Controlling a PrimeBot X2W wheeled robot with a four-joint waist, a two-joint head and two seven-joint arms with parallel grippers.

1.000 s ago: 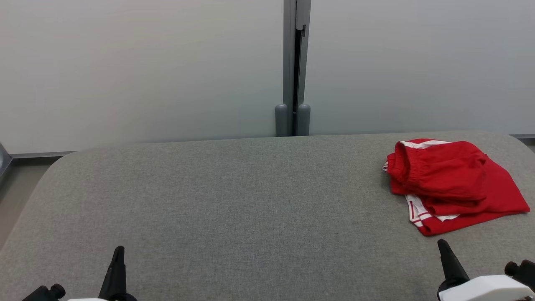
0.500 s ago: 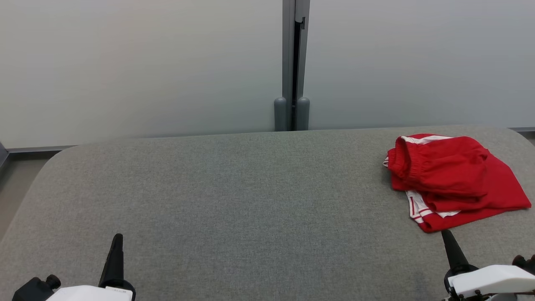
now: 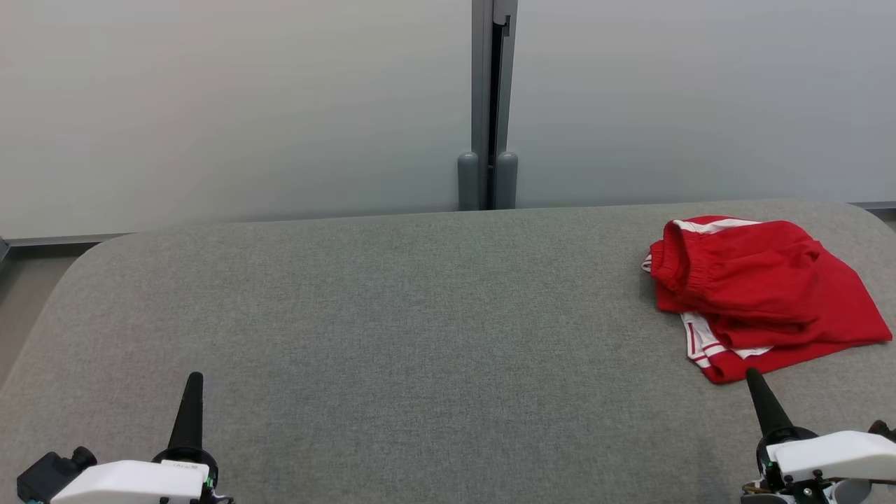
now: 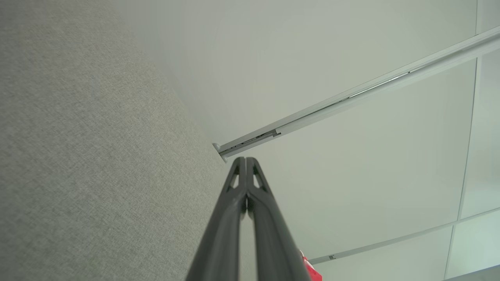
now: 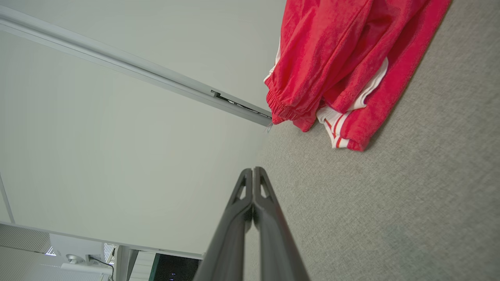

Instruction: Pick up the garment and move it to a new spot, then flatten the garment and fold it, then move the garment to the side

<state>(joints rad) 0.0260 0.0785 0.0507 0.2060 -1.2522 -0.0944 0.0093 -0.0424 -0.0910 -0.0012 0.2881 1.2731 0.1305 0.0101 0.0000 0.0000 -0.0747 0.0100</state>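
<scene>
Table [image 3: 420, 315] before pale wall [image 3: 245, 105] bears garment [image 3: 756, 287] beyond right pincer [image 3: 753, 376], pressed together like left pincer [image 3: 194, 379].

Dark tapered claws, white wrist shells
The left gripper [image 3: 194, 378] and right gripper [image 3: 751, 374] share black fingers [image 4: 228, 218] with triangular cut-outs near the tips; behind each sits a white shell [image 3: 129, 481] and a black knob [image 3: 84, 458].

1. No words, numbers, brands or signs can be read anywhere in these views.
2. A small label [image 3: 185, 465] sits on the white body of the left gripper [image 3: 194, 379], near the scene's left edge; its marks are too small to read.
</scene>
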